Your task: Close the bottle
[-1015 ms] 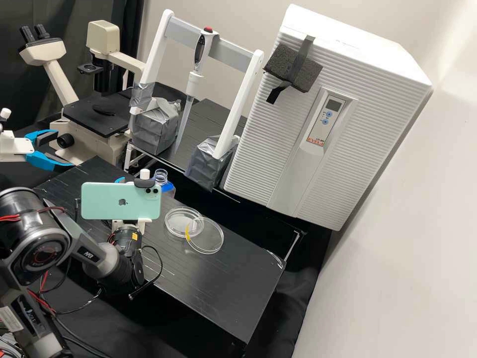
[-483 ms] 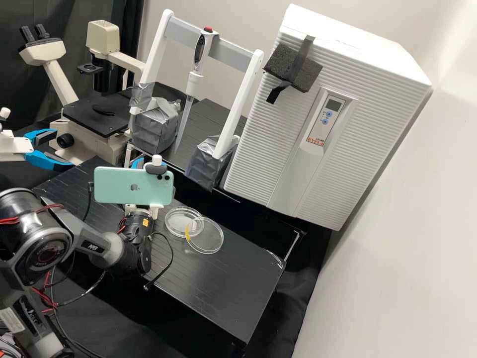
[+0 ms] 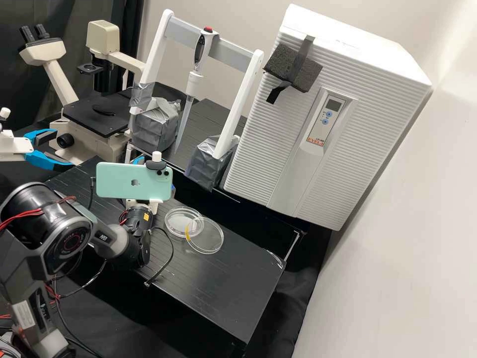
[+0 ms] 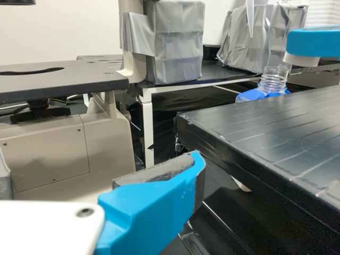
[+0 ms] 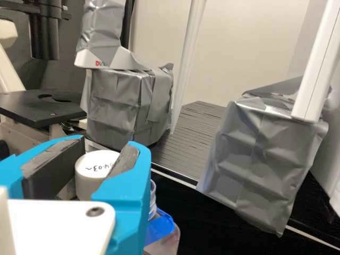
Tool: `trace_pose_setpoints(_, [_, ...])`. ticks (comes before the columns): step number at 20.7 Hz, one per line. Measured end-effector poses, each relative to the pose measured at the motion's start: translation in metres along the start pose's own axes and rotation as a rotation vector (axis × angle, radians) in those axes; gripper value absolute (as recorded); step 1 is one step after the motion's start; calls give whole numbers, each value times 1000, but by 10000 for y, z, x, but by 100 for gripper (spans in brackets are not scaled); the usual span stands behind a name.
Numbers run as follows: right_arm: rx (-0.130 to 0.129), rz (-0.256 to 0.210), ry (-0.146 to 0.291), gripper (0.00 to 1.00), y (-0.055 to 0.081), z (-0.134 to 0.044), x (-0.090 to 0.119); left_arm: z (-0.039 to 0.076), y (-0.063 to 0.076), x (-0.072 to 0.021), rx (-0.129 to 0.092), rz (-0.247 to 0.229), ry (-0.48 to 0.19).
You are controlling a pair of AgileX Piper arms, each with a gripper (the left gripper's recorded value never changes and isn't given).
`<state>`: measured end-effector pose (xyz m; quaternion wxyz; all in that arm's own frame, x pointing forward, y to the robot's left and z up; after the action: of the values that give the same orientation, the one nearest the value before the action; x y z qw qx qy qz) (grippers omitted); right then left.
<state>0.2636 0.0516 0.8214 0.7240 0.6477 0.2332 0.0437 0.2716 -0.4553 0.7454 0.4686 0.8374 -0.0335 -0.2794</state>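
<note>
- The right gripper (image 5: 93, 159), clamped on a white round cap (image 5: 95, 170), hangs just above and beside the clear plastic bottle's (image 4: 273, 79) mouth.
- Two grey tape-wrapped blocks (image 3: 155, 124) stand behind the bottle, with a gap between them.
- Two clear round dishes (image 3: 204, 236) lie mid-bench.
- Open black bench top (image 3: 223, 278) spreads from the dishes to the near corner.

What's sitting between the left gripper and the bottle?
Nothing stands there. In the left wrist view, the stretch from the left gripper to the bottle is bare black bench top.

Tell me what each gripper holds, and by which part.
The right gripper holds the white cap by its sides. The left gripper is open, holding nothing.
</note>
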Motion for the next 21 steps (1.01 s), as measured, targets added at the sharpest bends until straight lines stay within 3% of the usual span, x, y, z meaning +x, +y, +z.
trace_pose_setpoints(11, [-8,22,-6,0,2,35,137,0,0,0,0,0,0])
trace_pose_setpoints(16, [3,20,-38,0,-5,98,187,0,0,0,0,0,0])
trace_pose_setpoints(21, [-11,12,-45,0,-43,122,214,0,0,0,0,0,0])
